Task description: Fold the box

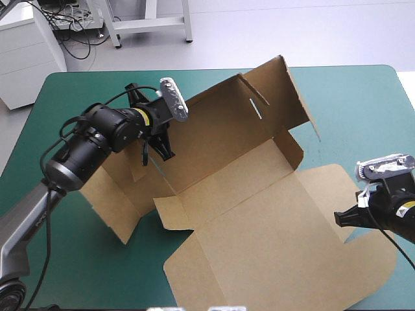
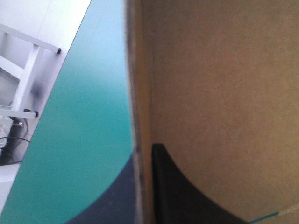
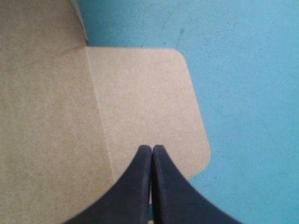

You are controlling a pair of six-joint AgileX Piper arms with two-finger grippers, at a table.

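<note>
The brown box [image 1: 259, 214] lies opened out across the teal-green table. Its far wall [image 1: 259, 103] stands raised and its wide lid panel [image 1: 272, 259] lies flat toward the near edge. My left gripper [image 1: 159, 149] is at the far wall's top edge. In the left wrist view it [image 2: 142, 186] is shut on the board's upright edge [image 2: 138, 93], one black finger on each side. My right gripper [image 1: 338, 218] is at the lid's right edge. In the right wrist view it [image 3: 152, 150] is shut, its tip over a rounded flap [image 3: 145, 93] with nothing held.
Bare teal-green cover [image 1: 363, 97] shows at the far right, and more of it [image 1: 97, 265] at the near left. The lid panel reaches almost to the table's near edge. The box's left side panel slants up under the left arm.
</note>
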